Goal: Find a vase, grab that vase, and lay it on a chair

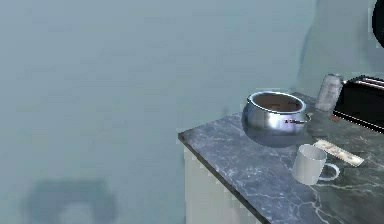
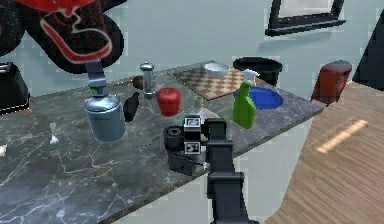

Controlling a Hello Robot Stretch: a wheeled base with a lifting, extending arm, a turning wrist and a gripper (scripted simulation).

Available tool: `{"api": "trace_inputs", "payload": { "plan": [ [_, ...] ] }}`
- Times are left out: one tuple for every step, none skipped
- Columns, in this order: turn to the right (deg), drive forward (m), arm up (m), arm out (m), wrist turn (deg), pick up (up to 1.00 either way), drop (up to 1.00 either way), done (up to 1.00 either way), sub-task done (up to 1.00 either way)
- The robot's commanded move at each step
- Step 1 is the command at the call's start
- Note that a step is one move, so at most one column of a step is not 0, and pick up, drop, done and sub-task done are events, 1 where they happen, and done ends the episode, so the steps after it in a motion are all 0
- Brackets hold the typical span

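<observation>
Nothing on the marble counter (image 2: 60, 175) reads plainly as a vase. Two things stand near the gripper (image 2: 178, 150). A red apple (image 2: 168, 100) is just beyond it, and a blue-grey metallic vessel (image 2: 105, 120) is farther toward the arm side view's left. Both are apart from the fingers as far as the picture shows, though whether the gripper is level with them or above them cannot be told.

The dark arm (image 2: 225, 190) rises from the bottom edge. The gripper's far end merges with its own dark body, so how the jaws stand and whether they hold anything cannot be told.

A dark bottle (image 2: 133, 108) stands between the two things, partly covered by the metallic one. A green spray bottle (image 2: 243, 105) stands before a blue dish (image 2: 265, 97), near a chequered board (image 2: 215, 80).

A large red-and-black shape (image 2: 70, 35) is cut off by the top edge (too partial to name), as is a framed picture (image 2: 305, 15). A black appliance (image 2: 10, 90) is clipped at the left edge.

In the forward view the counter's corner carries a steel pot (image 1: 275, 115) and a white mug (image 1: 315, 165).
</observation>
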Motion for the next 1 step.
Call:
{"api": "trace_inputs", "payload": {
  "plan": [
    [0.0, 0.00, 0.00, 0.00, 0.0, 1.00, 0.00, 0.00, 0.00]
  ]
}}
